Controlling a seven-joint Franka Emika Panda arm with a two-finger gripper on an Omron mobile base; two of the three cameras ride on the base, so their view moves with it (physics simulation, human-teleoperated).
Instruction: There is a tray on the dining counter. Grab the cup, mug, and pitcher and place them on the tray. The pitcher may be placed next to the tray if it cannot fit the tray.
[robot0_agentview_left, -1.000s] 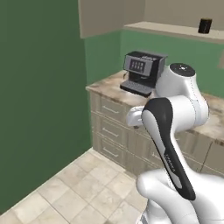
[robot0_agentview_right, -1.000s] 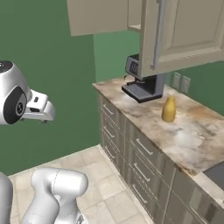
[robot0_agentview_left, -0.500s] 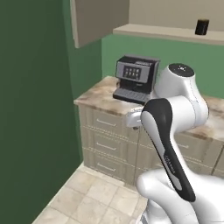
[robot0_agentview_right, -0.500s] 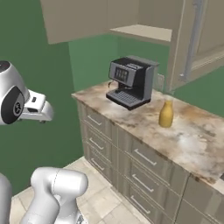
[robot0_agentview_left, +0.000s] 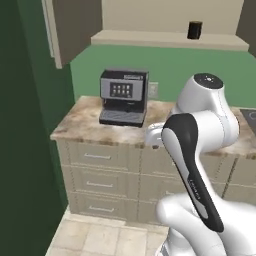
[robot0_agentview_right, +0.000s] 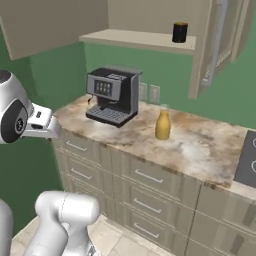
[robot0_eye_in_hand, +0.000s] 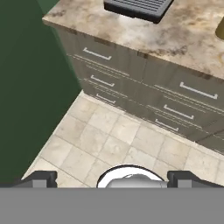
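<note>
1. Two finger tips of my gripper (robot0_eye_in_hand: 112, 179), spread wide, holding nothing, over floor tiles (robot0_eye_in_hand: 109, 140).
2. One pitcher (robot0_agentview_right: 162, 124), upright on the marbled counter with cream drawers (robot0_agentview_right: 200, 150), near a coffee machine (robot0_agentview_right: 112, 95).
3. One mug (robot0_agentview_right: 179, 32), on the high shelf (robot0_agentview_right: 135, 38).
4. Step: approaching the pitcher. Next, I judge: reach over and close around it.

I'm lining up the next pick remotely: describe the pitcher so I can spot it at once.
Find the marbled counter with cream drawers under the wall cabinets. The black coffee machine sits at its left end. To the machine's right stands the pitcher, yellow-orange, bottle-shaped with a narrow neck.
</note>
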